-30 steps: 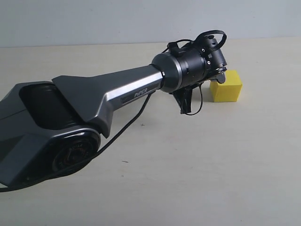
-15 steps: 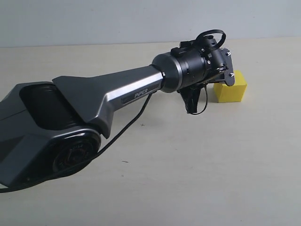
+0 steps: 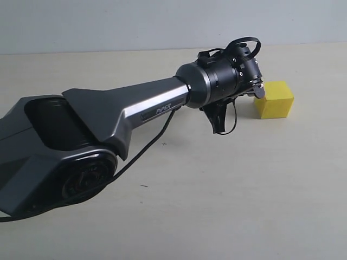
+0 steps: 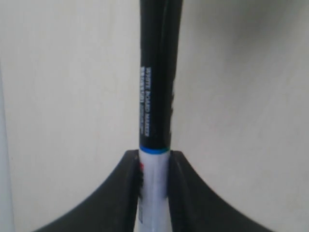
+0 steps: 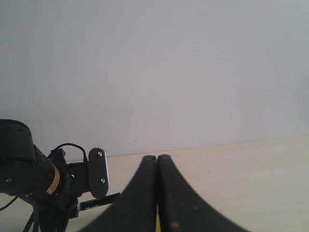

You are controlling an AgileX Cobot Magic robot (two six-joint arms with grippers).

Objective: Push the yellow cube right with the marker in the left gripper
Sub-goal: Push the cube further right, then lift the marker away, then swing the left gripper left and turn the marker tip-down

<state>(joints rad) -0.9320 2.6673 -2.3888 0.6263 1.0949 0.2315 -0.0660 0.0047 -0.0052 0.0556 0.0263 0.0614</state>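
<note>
The yellow cube (image 3: 275,100) sits on the beige table at the right of the exterior view. My left gripper (image 3: 258,86), at the end of the dark grey PiPER arm, is a short way left of the cube. In the left wrist view this gripper (image 4: 154,157) is shut on the marker (image 4: 158,82), holding its white barrel while the black cap half sticks out ahead. The cube does not show in that view. The right wrist view shows my right gripper (image 5: 157,159) shut and empty, the marker's black end (image 5: 99,201) off to its side and a yellow sliver of the cube (image 5: 157,223) behind its fingers.
The left arm's big grey base link (image 3: 59,157) fills the lower left of the exterior view, with a black cable (image 3: 141,157) hanging under the forearm. A pale wall (image 3: 162,21) rises behind the table's far edge.
The yellow cube has slid a little to the right across the table. The left gripper's wrist has turned and shifted right along with it.
</note>
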